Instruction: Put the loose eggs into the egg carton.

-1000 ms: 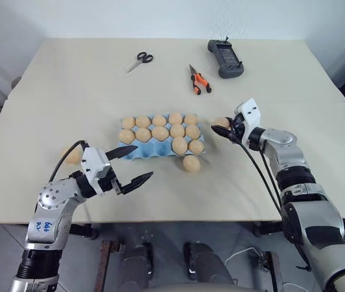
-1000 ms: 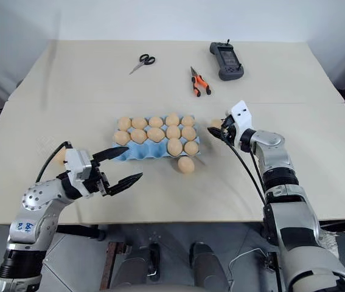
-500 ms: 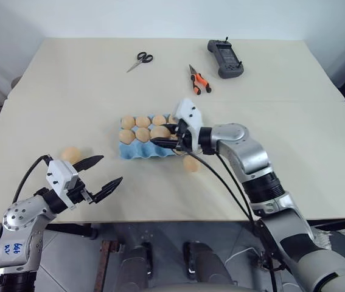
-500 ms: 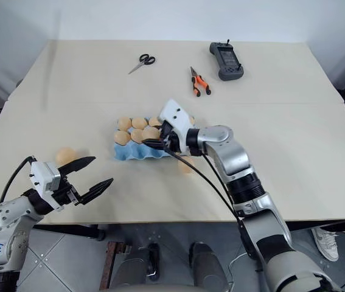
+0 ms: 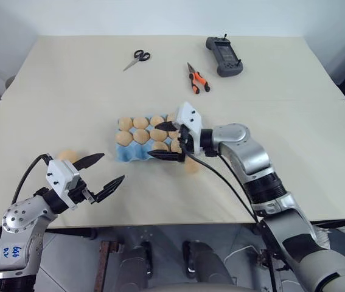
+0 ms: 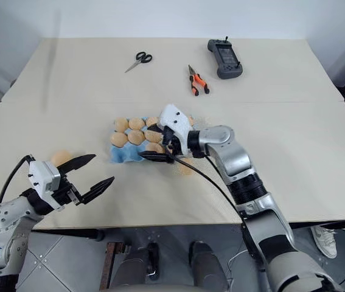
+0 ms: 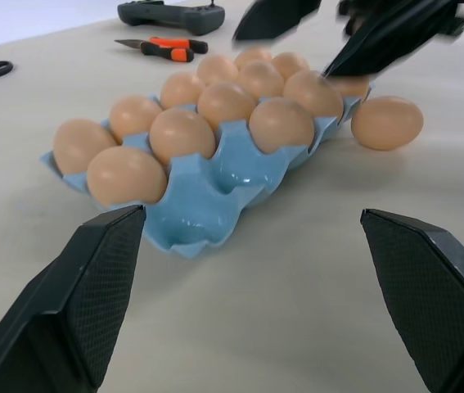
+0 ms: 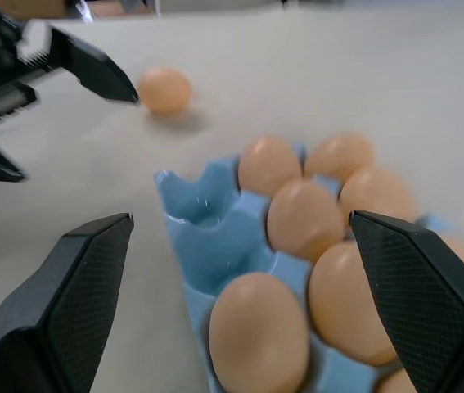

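The light blue egg carton lies mid-table with several tan eggs in its cups; its front-left cups are bare. My right gripper hovers open over the carton's front row, an egg sitting in the cup below its fingers. One loose egg lies on the table by the carton's right front corner, partly hidden by my right arm. Another loose egg lies left of the carton. My left gripper is open and holds nothing, near the table's front edge, just right of that egg.
Scissors, orange-handled pliers and a black handheld device lie at the far side of the table.
My right gripper carried an egg from the carton's right side over the carton and has opened. My left arm drew back to the left, toward the front edge.
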Robot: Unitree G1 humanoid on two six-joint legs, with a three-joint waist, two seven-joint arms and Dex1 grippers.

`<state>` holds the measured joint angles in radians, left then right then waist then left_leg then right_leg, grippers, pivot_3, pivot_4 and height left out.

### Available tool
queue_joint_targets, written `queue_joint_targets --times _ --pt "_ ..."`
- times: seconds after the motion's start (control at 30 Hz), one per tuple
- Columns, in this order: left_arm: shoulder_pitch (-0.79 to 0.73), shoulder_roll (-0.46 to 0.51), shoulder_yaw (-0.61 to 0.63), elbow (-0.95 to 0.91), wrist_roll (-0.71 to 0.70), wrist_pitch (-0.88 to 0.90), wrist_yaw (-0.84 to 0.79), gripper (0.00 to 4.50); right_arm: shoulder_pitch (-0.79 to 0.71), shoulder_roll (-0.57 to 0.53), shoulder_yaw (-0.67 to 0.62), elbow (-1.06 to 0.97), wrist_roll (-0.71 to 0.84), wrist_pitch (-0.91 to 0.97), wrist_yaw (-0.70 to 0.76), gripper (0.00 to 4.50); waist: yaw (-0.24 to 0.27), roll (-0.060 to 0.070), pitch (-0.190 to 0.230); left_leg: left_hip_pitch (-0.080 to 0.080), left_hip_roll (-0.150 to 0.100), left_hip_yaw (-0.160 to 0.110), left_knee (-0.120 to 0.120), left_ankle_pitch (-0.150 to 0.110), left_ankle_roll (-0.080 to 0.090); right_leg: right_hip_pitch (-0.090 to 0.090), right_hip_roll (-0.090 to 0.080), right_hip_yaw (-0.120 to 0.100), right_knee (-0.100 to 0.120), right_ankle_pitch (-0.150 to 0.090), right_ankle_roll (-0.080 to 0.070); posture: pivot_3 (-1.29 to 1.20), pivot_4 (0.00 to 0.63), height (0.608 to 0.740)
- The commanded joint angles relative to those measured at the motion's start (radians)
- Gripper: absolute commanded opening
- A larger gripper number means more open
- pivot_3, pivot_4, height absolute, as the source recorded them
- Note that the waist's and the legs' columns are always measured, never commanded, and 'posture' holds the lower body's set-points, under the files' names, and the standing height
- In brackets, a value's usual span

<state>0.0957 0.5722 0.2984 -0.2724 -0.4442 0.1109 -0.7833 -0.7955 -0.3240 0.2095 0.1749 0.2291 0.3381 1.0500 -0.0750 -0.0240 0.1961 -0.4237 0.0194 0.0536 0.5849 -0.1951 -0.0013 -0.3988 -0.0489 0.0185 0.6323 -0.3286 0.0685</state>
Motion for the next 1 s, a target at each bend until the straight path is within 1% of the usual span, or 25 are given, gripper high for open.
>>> queue_joint_targets --times 0.03,0.1,0.17,0.2,0.27,0.33,0.4,0.5,0.6,0.7,0.83,0.9,1.0 --pt "0.022 0.021 0.031 -0.046 -0.019 -0.004 -0.009 4.50 0.079 -0.089 -0.114 -0.064 0.073 -0.079 0.064 4.47 0.011 0.000 0.000 0.000 0.000 0.000 0.000 0.000 0.000 0.002 0.000 -0.001 -0.002 0.000 0.000 0.00 0.150 0.740" --pt "0.025 0.028 0.032 -0.044 -0.018 -0.004 -0.014 4.50 0.128 -0.127 -0.160 -0.077 0.099 -0.134 0.089 4.47 0.015 0.000 0.000 0.001 0.000 0.000 0.000 0.000 0.000 0.004 -0.001 -0.002 -0.004 0.000 0.000 0.00 0.150 0.740" --pt "0.030 0.038 0.043 -0.039 -0.020 -0.006 -0.019 4.50 0.214 -0.198 -0.222 -0.098 0.106 -0.187 0.109 4.47 0.018 0.000 0.000 0.001 0.000 0.001 0.000 0.000 0.000 0.004 -0.002 -0.002 -0.004 0.000 0.000 0.00 0.150 0.740" --pt "0.027 0.043 0.041 -0.036 -0.017 -0.004 -0.022 4.50 0.285 -0.244 -0.267 -0.106 0.112 -0.256 0.145 4.47 0.021 0.000 0.000 0.001 0.000 0.001 0.000 0.000 0.000 0.004 -0.002 -0.002 -0.005 0.000 0.000 0.00 0.150 0.740" --pt "0.020 0.054 0.031 -0.025 -0.023 0.008 -0.040 4.50 0.395 -0.299 -0.334 -0.136 0.130 -0.321 0.163 4.47 0.033 0.000 0.000 0.001 0.000 0.001 -0.002 0.000 0.000 0.005 -0.003 -0.004 -0.007 -0.001 -0.001 0.00 0.150 0.740" --pt "0.003 0.062 0.015 0.000 -0.012 -0.001 -0.055 4.50 0.464 -0.311 -0.378 -0.176 0.157 -0.301 0.119 4.47 0.040 0.000 0.000 0.001 0.000 0.002 -0.003 0.000 0.000 0.005 -0.005 -0.008 -0.007 -0.001 -0.002 0.00 0.150 0.740" --pt "-0.030 0.063 -0.003 0.025 -0.004 -0.007 -0.062 4.50 0.553 -0.323 -0.419 -0.195 0.146 -0.347 0.099 4.47 0.035 0.000 0.000 0.001 0.001 0.003 -0.002 0.000 0.000 0.004 -0.005 -0.009 -0.006 -0.001 -0.002 0.00 0.150 0.740" --pt "-0.106 0.058 -0.041 0.074 0.015 -0.010 -0.068 4.50 0.681 -0.336 -0.486 -0.247 0.154 -0.362 0.065 4.47 0.043 0.001 -0.001 0.003 0.004 0.004 0.001 0.000 0.000 0.007 -0.004 -0.011 -0.004 -0.002 -0.003 0.00 0.150 0.740" --pt "-0.192 0.054 -0.096 0.126 0.025 -0.018 -0.101 4.50 0.757 -0.346 -0.539 -0.247 0.141 -0.397 0.024 4.47 0.047 0.002 -0.001 0.003 0.007 0.009 0.005 0.000 0.000 0.008 -0.004 -0.011 -0.002 -0.002 -0.003 0.00 0.150 0.740" --pt "-0.234 0.055 -0.121 0.157 0.019 -0.016 -0.129 4.50 0.796 -0.365 -0.556 -0.217 0.120 -0.463 0.023 4.47 0.043 0.002 -0.001 0.003 0.008 0.013 0.006 0.001 0.002 0.009 -0.004 -0.010 -0.003 0.000 -0.004 0.00 0.150 0.740" --pt "-0.264 0.055 -0.139 0.176 0.023 -0.034 -0.159 4.50 0.794 -0.365 -0.537 -0.233 0.146 -0.434 0.008 4.47 0.042 0.002 -0.001 0.003 0.009 0.014 0.006 0.001 0.002 0.008 -0.004 -0.010 -0.003 0.001 -0.002 0.00 0.150 0.740" --pt "-0.281 0.048 -0.161 0.177 0.020 -0.037 -0.177 4.50 0.758 -0.354 -0.473 -0.292 0.157 -0.330 -0.024 4.47 0.043 0.002 -0.001 0.003 0.009 0.014 0.006 0.001 0.002 0.008 -0.004 -0.010 -0.003 0.001 -0.002 0.00 0.150 0.740" --pt "-0.300 0.040 -0.195 0.170 0.015 -0.032 -0.205 4.50 0.690 -0.356 -0.377 -0.382 0.194 -0.066 -0.099 4.47 0.042 0.003 -0.002 0.003 0.010 0.014 0.007 0.002 0.001 0.007 -0.003 -0.010 0.000 0.001 -0.003 0.00 0.150 0.740"
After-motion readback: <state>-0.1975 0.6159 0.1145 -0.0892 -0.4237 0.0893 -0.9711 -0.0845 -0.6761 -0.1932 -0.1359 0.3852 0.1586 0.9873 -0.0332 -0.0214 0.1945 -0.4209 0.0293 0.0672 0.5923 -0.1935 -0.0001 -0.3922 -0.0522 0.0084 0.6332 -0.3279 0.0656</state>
